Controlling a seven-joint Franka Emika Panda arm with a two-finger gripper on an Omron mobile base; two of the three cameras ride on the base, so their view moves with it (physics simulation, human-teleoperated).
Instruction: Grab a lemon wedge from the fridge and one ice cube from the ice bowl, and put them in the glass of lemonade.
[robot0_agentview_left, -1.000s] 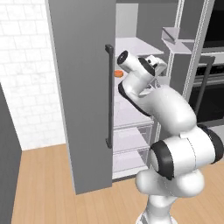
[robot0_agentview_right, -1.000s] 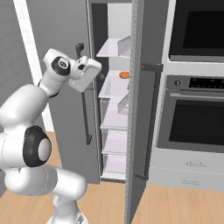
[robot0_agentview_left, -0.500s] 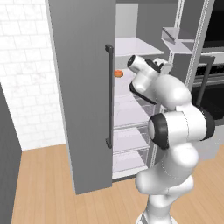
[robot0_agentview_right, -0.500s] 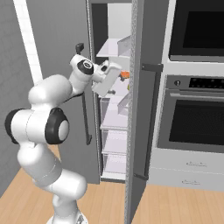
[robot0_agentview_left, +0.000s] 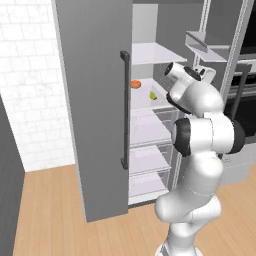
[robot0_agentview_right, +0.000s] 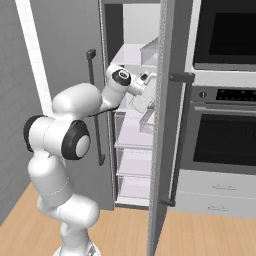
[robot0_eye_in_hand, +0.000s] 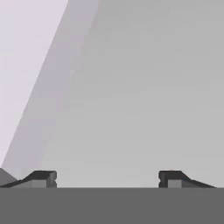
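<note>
Lemon wedge (robot0_agentview_left: 153, 95), small and yellow-green, lay mid-shelf in the fridge (robot0_agentview_left: 95, 100), apart from the gripper (robot0_eye_in_hand: 107, 178), whose dark tips stood wide with nothing between them, facing smooth pale wall. A flat orange round (robot0_agentview_left: 135, 83) sat nearer the shelf's left edge.

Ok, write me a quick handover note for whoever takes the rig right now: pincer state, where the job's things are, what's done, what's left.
Pincer: open, holding nothing, pushing the right fridge door wider from its inner side.
Lemon wedge: lying on a white fridge shelf, beside a flat orange item, not yet grasped.
Fridge: right door part open, shelves and clear drawers exposed.
Done: fridge's right door opened part way.
Left: grasp the wedge, carry it to the lemonade, then fetch one ice cube and add it too.
</note>
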